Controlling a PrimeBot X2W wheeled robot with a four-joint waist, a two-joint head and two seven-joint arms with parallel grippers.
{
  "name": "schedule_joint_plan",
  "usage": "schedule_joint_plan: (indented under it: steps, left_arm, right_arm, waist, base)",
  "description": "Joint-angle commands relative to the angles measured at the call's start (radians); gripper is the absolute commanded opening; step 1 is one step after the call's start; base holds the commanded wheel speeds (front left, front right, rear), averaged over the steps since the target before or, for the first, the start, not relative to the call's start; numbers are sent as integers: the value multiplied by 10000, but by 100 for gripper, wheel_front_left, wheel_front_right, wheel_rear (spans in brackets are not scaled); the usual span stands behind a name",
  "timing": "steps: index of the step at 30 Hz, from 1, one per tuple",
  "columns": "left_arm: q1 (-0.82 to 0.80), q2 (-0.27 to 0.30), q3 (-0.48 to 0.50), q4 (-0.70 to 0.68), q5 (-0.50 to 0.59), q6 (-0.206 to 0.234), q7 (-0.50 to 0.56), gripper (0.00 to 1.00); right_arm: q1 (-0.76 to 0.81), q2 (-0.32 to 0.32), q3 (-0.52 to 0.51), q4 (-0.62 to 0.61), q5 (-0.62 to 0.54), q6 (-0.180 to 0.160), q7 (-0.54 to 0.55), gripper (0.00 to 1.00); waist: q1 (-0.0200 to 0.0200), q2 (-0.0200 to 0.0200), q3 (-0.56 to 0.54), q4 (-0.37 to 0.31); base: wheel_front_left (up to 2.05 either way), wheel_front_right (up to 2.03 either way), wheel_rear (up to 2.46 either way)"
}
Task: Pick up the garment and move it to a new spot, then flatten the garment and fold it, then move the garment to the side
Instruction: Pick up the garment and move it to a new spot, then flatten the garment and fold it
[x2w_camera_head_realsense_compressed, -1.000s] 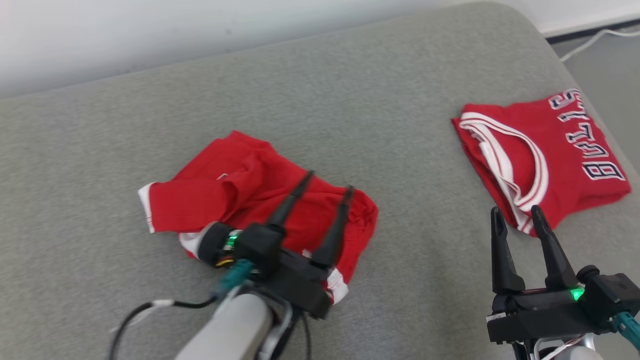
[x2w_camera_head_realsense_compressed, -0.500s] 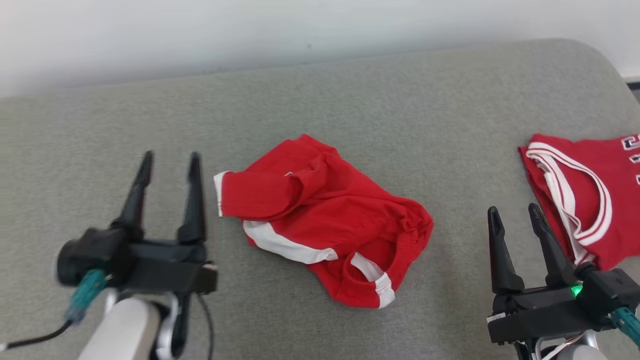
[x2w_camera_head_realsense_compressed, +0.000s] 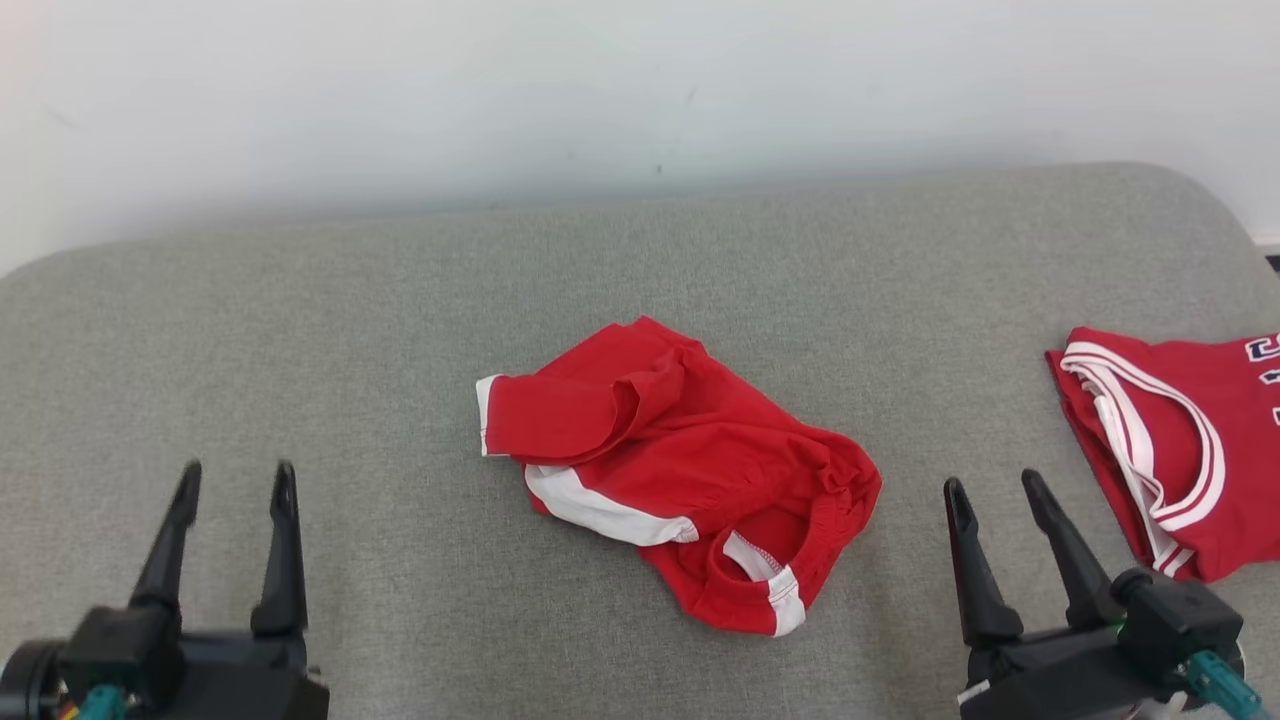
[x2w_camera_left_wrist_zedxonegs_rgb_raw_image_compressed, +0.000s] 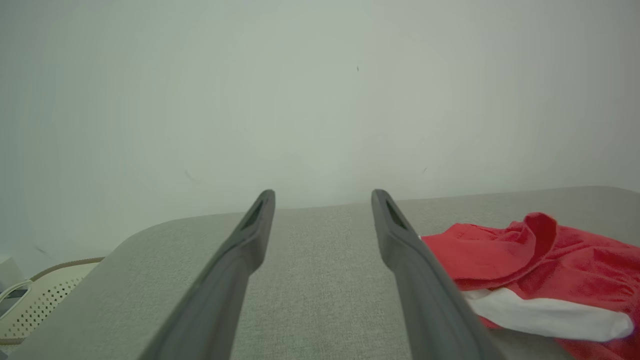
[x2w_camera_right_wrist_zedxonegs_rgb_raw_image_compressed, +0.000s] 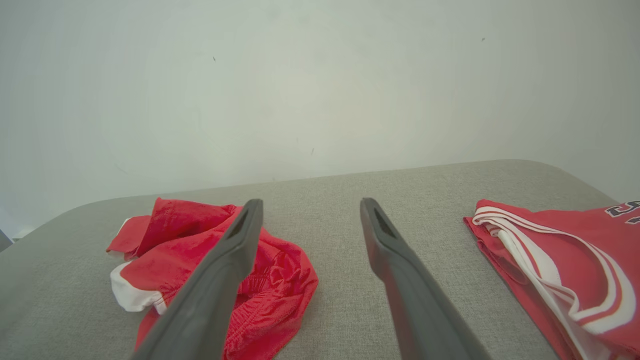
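Observation:
The garment (x2w_camera_head_realsense_compressed: 680, 470) is a crumpled pair of red shorts with white trim, lying in the middle of the grey cushioned surface (x2w_camera_head_realsense_compressed: 300, 330). My left gripper (x2w_camera_head_realsense_compressed: 237, 475) stands open at the lower left, well clear of the shorts and holding nothing. At the lower right, my right gripper (x2w_camera_head_realsense_compressed: 992, 485) is open and empty, just right of the shorts. In the left wrist view the open left gripper (x2w_camera_left_wrist_zedxonegs_rgb_raw_image_compressed: 322, 197) has the garment (x2w_camera_left_wrist_zedxonegs_rgb_raw_image_compressed: 540, 260) to its right. In the right wrist view the open right gripper (x2w_camera_right_wrist_zedxonegs_rgb_raw_image_compressed: 311, 205) has the garment (x2w_camera_right_wrist_zedxonegs_rgb_raw_image_compressed: 270, 270) behind its left finger.
A folded red jersey (x2w_camera_head_realsense_compressed: 1170, 440) with white-striped trim and dark lettering lies at the surface's right edge, also the jersey (x2w_camera_right_wrist_zedxonegs_rgb_raw_image_compressed: 560, 245) in the right wrist view. A white wall (x2w_camera_head_realsense_compressed: 640, 90) backs the surface. A cream perforated basket (x2w_camera_left_wrist_zedxonegs_rgb_raw_image_compressed: 45, 300) sits beyond the left edge.
My left gripper has pulled back from over the garment to the lower left, open and empty. The head camera has turned and tilted up, shifting the whole picture. The right gripper stays open.

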Motion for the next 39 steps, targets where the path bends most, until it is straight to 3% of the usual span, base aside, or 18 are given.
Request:
schedule_joint_plan:
  steps: [1, 21, 35, 39]
  left_arm:
    - [363, 121, -37, 66, 112, -1, -34, 100]
    - [1637, 446, -413, -73, 111, 40, 373, 100]
    - [1225, 282, -523, -58, 25, 64, 268, 100]
    - [746, 232, -775, -51, 58, -194, 382, 100]
  right_arm:
    - [217, -59, 58, 13, 29, -10, 37, 100]
    - [1263, 54, 18, -480, -167, -10, 479, 100]
    - [1180, 83, -66, -611, -113, -10, 555, 100]
    - [1074, 37, -52, -659, -91, -10, 578, 100]
  waist:
    - [1, -1, -211, 26]
    - [1, -1, -813, 26]
    - [1, -1, -671, 200]
    - [1, -1, -523, 204]
  base:
    - [0, 0, 0]
    - [0, 0, 0]
    - [0, 0, 0]
    - [0, 0, 0]
